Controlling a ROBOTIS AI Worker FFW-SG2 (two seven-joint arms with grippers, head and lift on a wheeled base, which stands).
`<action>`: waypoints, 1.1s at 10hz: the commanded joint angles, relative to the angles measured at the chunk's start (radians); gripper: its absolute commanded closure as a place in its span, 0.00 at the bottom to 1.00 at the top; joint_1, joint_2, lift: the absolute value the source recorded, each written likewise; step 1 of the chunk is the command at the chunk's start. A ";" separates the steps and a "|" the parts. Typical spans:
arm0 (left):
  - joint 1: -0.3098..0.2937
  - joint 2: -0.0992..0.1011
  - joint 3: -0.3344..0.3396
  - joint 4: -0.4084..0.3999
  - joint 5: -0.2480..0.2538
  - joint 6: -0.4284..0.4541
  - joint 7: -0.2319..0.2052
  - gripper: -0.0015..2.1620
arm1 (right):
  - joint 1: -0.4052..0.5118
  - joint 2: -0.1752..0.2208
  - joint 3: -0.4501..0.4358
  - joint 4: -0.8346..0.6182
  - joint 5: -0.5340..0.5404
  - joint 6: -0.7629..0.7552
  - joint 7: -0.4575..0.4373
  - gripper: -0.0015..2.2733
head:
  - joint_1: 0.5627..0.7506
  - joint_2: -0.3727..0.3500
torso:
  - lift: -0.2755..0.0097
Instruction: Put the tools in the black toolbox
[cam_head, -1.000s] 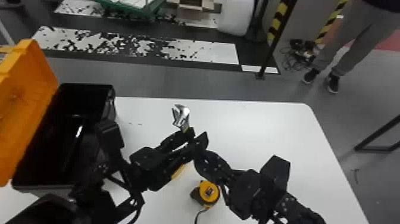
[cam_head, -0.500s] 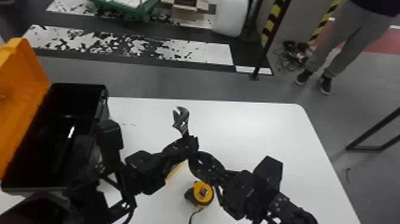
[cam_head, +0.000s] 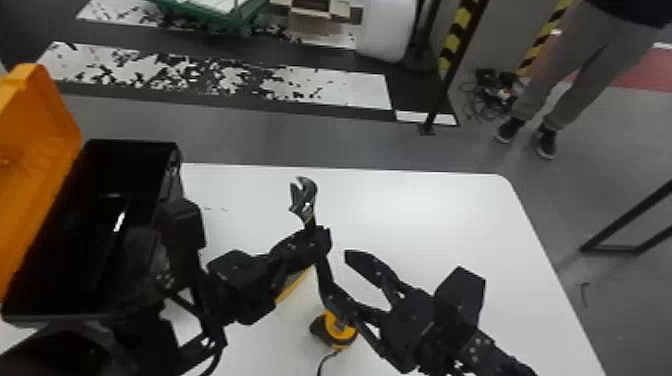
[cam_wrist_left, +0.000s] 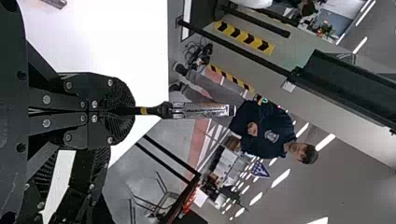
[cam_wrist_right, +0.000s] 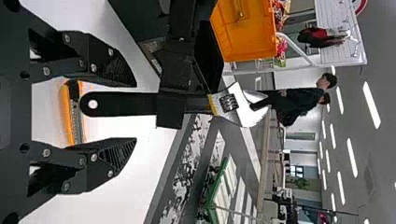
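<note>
My left gripper (cam_wrist_left: 123, 110) pinches the adjustable wrench (cam_head: 304, 197), its head toward twelve o'clock; my right gripper (cam_wrist_right: 135, 112) stands spread. I expect rigid, head-heavy, slick metal: clamp just below the head. Black toolbox (cam_head: 172, 172): nine o'clock.

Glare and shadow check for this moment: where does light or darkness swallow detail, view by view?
Head view: soft sheen on the white table, toolbox interior mostly lost in darkness apart from a bright glint; left wrist view: tabletop nearly washed out, ceiling lights glaring; right wrist view: bright highlights on the wrench, ceiling lights glaring again.
</note>
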 joint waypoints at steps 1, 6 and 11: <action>-0.016 -0.001 0.031 0.004 -0.007 0.002 -0.003 0.99 | 0.033 -0.007 -0.035 -0.014 -0.021 0.000 -0.001 0.03 | 0.70 0.29 | 0.83; -0.052 -0.006 0.278 -0.007 -0.151 0.214 -0.015 0.99 | 0.131 -0.005 -0.192 0.026 -0.093 -0.058 -0.001 0.03 | 0.70 0.34 | 0.83; -0.160 -0.006 0.472 -0.059 -0.329 0.373 -0.031 0.99 | 0.194 0.027 -0.304 0.095 -0.158 -0.144 -0.013 0.04 | 0.70 0.50 | 0.83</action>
